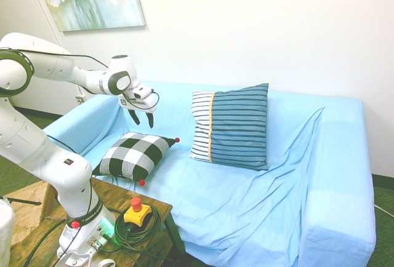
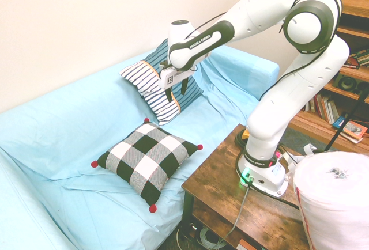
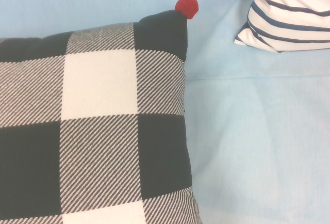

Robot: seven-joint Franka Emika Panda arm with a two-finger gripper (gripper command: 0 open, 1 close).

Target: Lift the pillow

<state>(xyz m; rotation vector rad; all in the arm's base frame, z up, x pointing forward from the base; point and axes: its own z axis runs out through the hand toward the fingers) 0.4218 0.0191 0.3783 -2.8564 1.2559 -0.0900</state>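
The pillow (image 1: 135, 155) (image 2: 146, 156) (image 3: 93, 126) is a small black-and-white checked cushion with red pom-poms at its corners. It lies flat on the light blue sofa cover (image 1: 246, 193) near the seat's front. My gripper (image 1: 141, 118) (image 2: 176, 90) hangs open in the air above the pillow's far corner, fingers pointing down, with nothing between them. A clear gap separates the fingertips from the pillow. In the wrist view one red pom-pom (image 3: 186, 5) shows at the pillow's corner.
A larger blue-and-white striped cushion (image 1: 231, 125) (image 2: 161, 83) with a yellow stripe leans against the sofa back. A wooden side table (image 2: 242, 198) stands in front of the sofa. A bookshelf (image 2: 346, 60) is at the right, and a white roll (image 2: 334, 204) sits close by.
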